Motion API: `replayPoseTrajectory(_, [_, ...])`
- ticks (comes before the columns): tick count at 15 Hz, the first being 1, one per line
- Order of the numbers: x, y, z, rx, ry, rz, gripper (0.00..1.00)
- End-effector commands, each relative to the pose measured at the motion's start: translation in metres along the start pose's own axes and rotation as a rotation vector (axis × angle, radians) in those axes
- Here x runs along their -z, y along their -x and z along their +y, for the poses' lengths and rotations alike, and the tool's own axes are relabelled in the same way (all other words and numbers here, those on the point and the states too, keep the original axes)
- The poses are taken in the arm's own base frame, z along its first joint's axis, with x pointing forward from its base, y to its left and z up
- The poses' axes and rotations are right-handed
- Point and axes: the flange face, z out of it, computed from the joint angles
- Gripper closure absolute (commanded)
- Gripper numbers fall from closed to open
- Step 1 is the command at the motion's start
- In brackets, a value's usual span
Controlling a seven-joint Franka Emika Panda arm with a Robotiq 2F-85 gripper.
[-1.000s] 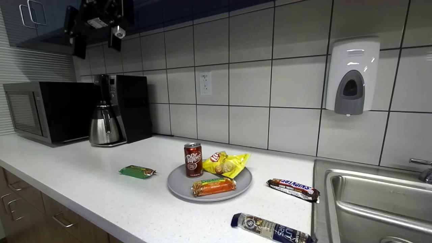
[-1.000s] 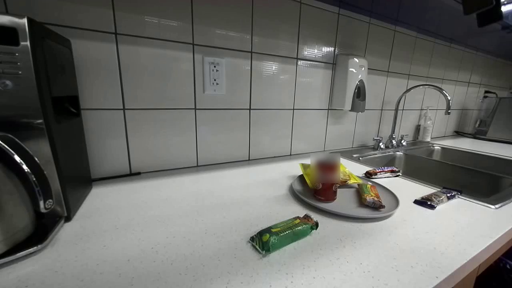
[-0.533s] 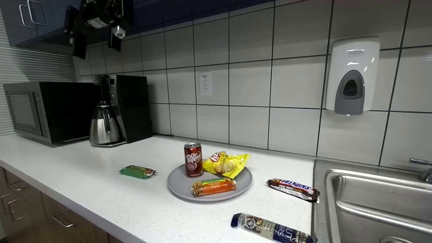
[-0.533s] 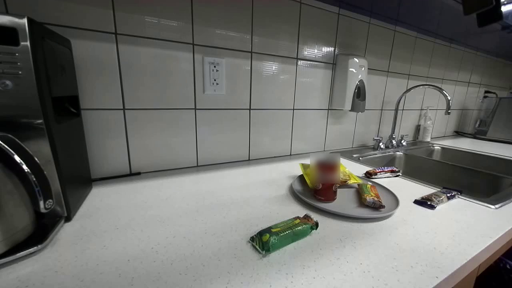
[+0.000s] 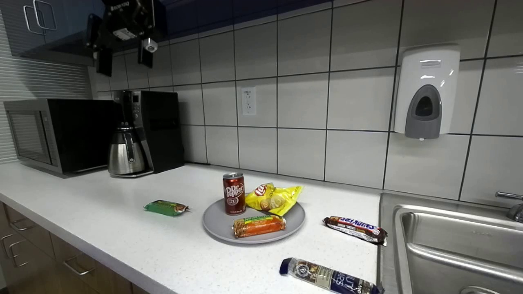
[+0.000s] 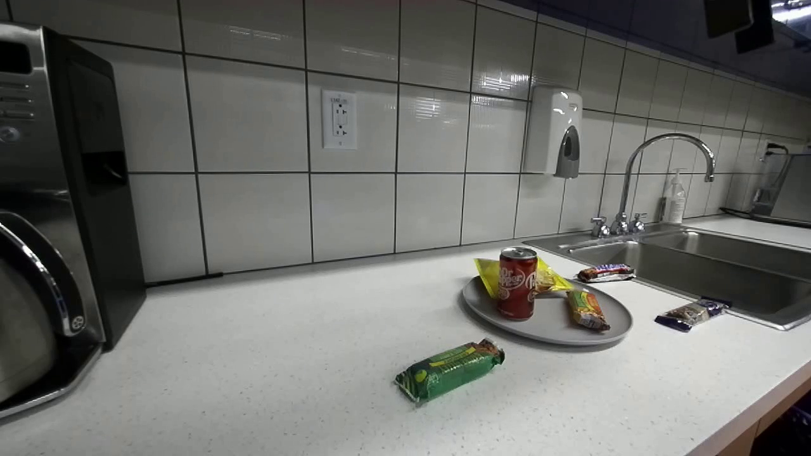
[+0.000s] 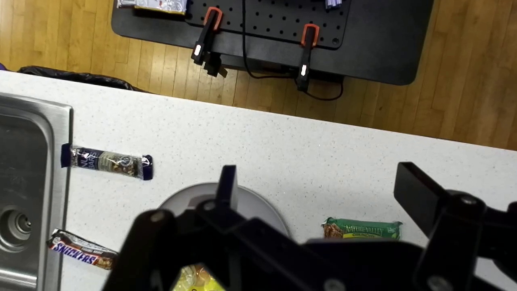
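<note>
The gripper [image 5: 125, 58] hangs spread and empty high above the desk [image 6: 285, 354], nearest, it seems, to the green snack bar [image 6: 451, 372], which lies near the grey plate [image 6: 546, 324], not touching it. The bar should be light, slippery outside and brittle within; gently pinching across its middle suits.

On the plate [image 5: 213, 224], the granola bar [image 5: 259, 226] lies before the can [image 5: 234, 194] and chip bag [image 5: 282, 200]. The Nature Valley packet [image 5: 164, 208] lies on the counter [image 5: 122, 228], across the plate from the sink [image 5: 389, 261]; the Snickers [image 5: 356, 229] and, nearer the front edge, the nut bar [image 5: 327, 275] overlap its rim.
</note>
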Motion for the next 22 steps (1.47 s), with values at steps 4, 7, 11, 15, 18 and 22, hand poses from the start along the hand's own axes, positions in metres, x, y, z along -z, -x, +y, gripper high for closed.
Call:
replayPoseTrajectory(4, [-0.010,-0.022,0.002,-0.066,-0.005,0.045,0.00])
replayPoseTrajectory(7, [-0.017,-0.037,-0.004,-0.091,-0.015,0.062,0.00])
replayPoseTrajectory(11, [-0.024,-0.061,-0.016,-0.167,-0.024,0.100,0.00])
replayPoseTrajectory(15, [-0.032,-0.080,-0.029,-0.259,-0.024,0.131,0.00])
replayPoseTrajectory(18, [-0.039,-0.090,-0.037,-0.340,-0.021,0.142,0.00])
replayPoseTrajectory(22, [-0.047,-0.100,-0.041,-0.431,-0.020,0.145,0.00])
